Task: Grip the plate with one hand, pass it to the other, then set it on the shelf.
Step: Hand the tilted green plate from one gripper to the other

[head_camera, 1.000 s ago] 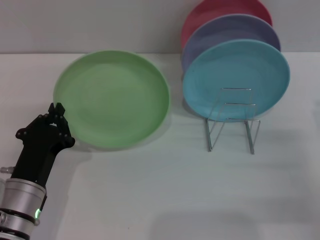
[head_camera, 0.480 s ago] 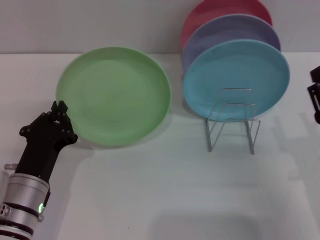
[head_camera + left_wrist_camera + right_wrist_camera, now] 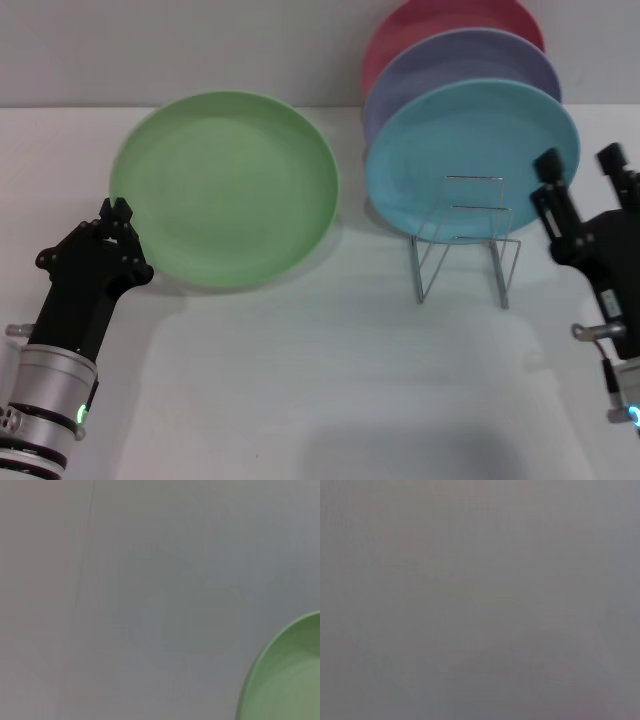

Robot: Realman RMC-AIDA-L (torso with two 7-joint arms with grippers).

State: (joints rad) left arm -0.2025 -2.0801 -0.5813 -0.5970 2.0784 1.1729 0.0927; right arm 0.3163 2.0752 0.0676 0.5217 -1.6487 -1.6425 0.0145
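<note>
Nearest the robot's body, the left gripper (image 3: 117,211) sits at the near-left rim of the plate (image 3: 226,188), its fingertips drawn together on that rim so that it has hold of the plate's edge. The right gripper (image 3: 580,171) rises on the far side of the shelf (image 3: 465,243) from the plate, just beside the shelf, with its two fingers spread apart and nothing between them. The light-green plate lies tilted up over the white table (image 3: 330,380), left of the shelf and close to it. The wire shelf stands on the table with a turquoise-blue plate (image 3: 470,160) upright in it; behind that stand a lavender plate (image 3: 450,55) and, farthest back, a red plate (image 3: 440,18). The left wrist view catches only a curve of the plate's green rim (image 3: 285,680).
</note>
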